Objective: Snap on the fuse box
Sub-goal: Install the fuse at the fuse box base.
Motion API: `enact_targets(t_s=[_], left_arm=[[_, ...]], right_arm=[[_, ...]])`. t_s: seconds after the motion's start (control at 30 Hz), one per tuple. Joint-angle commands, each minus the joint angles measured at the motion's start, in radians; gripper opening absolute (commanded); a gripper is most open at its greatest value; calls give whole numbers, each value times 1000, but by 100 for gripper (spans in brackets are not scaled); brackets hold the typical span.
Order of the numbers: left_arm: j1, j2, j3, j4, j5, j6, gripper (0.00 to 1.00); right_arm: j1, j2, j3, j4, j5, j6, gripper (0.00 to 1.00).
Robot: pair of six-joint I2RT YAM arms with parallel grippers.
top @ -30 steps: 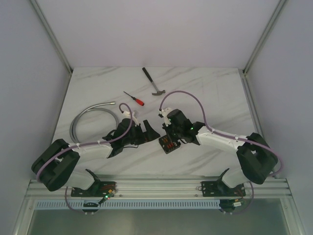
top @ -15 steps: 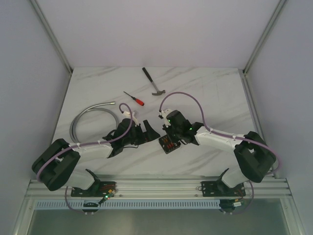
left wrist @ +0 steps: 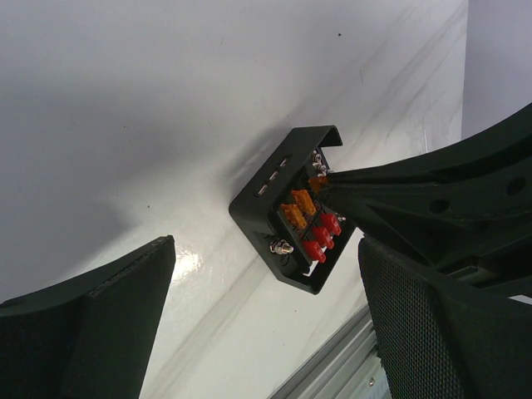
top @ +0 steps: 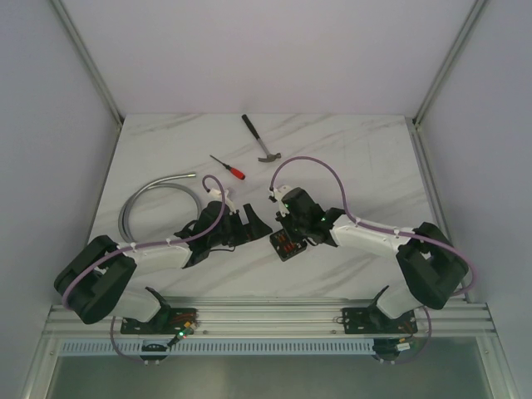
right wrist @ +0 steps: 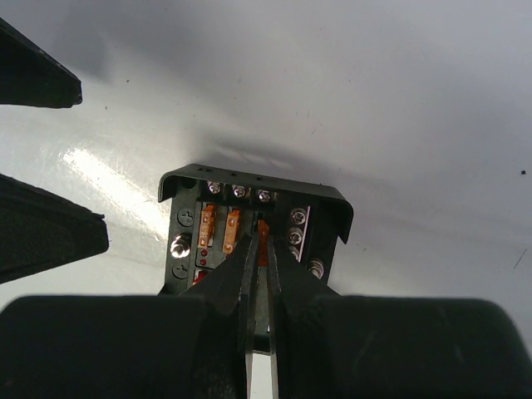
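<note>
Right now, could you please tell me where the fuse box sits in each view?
Top external: fuse box centre, between both arms.
Left wrist: fuse box right of centre.
Right wrist: fuse box centre, behind right gripper.
Shared landmark: right gripper pinching an orange fuse inside.

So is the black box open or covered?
Open: the fuse box has no cover on, and its orange and red fuses show.

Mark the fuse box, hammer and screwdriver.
fuse box (left wrist: 291, 223): left wrist view, on its open face.
hammer (top: 257, 135): top view, mid-handle.
screwdriver (top: 229, 168): top view, where the shaft meets the red handle.
</note>
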Motion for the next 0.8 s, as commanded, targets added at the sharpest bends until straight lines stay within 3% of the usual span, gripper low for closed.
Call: enact_targets(t_s=[0.0,0.37,0.77], left_arm=[[-2,11,14,4,2,-6,100],[-2,11,10,4,2,-9,100],[-2,11,9,2,2,-8,100]], right_arm=[[12,22,-17,5,11,12,7],[16,15,-4,4,-10,20,18],[16,6,5,-10,15,31,21]])
